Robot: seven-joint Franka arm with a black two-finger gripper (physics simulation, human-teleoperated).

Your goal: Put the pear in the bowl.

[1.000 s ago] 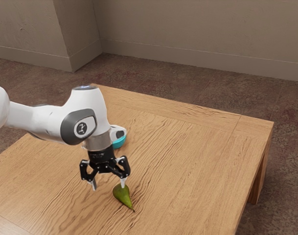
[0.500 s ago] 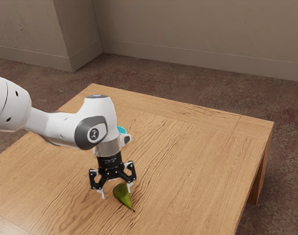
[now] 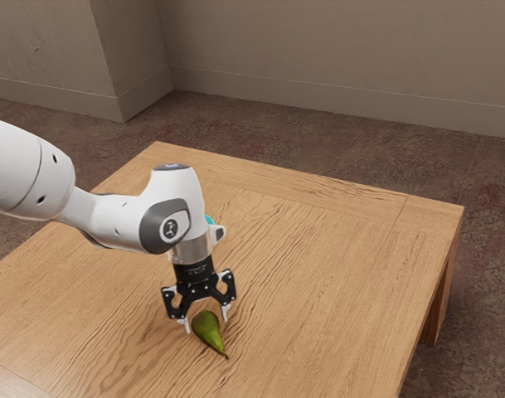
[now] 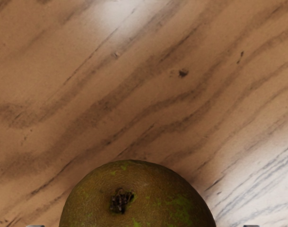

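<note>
Exterior view: the pear [image 3: 209, 333] is straddled by the released tool [image 3: 206, 322].
It is supported by the surface [image 3: 318, 274]; probably firm, light and slightly slippery, it should be gripped across the round belly [image 4: 158, 198].

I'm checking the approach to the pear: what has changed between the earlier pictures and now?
The gripper has moved toward the exterior view's right, so its open fingers now straddle the rounded end of the pear. Nothing has been grasped or let go. The pear lies where it did on the table.
</note>
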